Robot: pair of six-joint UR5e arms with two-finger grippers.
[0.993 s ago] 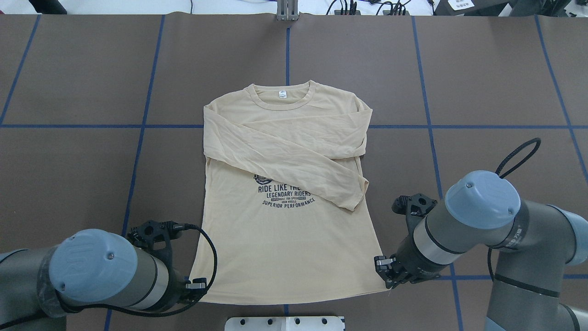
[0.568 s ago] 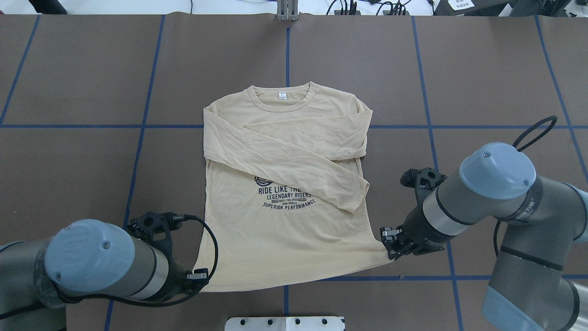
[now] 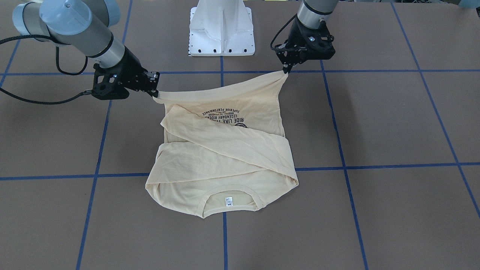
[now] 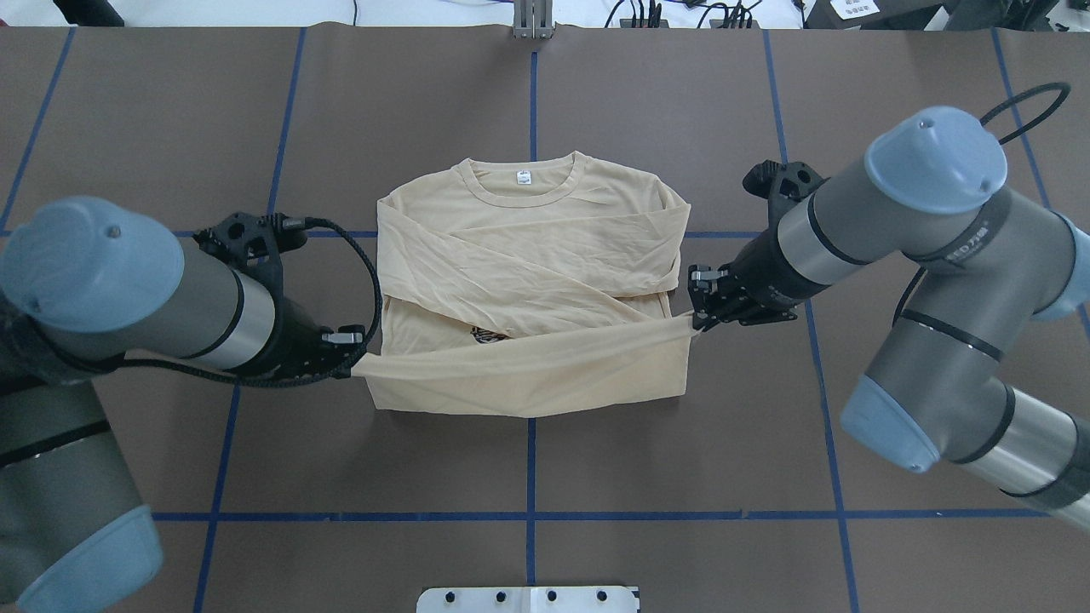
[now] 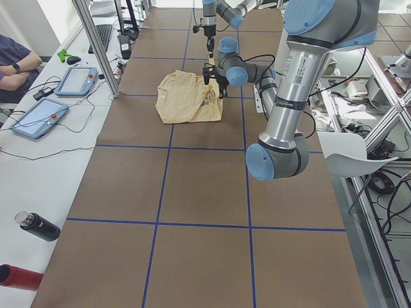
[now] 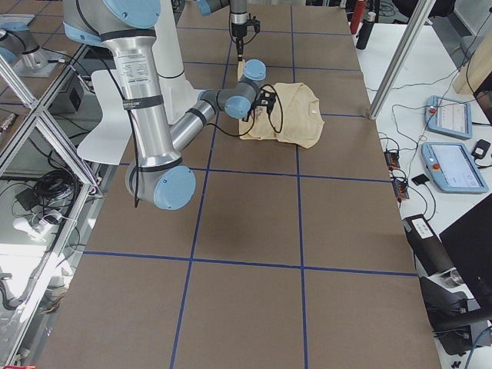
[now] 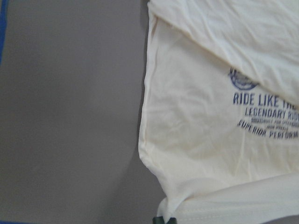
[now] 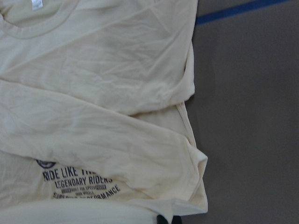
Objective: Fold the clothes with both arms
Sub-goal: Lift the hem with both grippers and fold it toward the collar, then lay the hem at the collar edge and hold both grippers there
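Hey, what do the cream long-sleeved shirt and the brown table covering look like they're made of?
Cream long-sleeved shirt: thin matte knit, probably cotton jersey; fine wrinkles, soft drape. Brown table covering: smooth matte sheet, perhaps paper or vinyl; flat, glare-free.

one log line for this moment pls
left claw: shut on pale cream-yellow long-sleeved T-shirt hem corner | right claw: shut on other hem corner | hem: taut, raised over print
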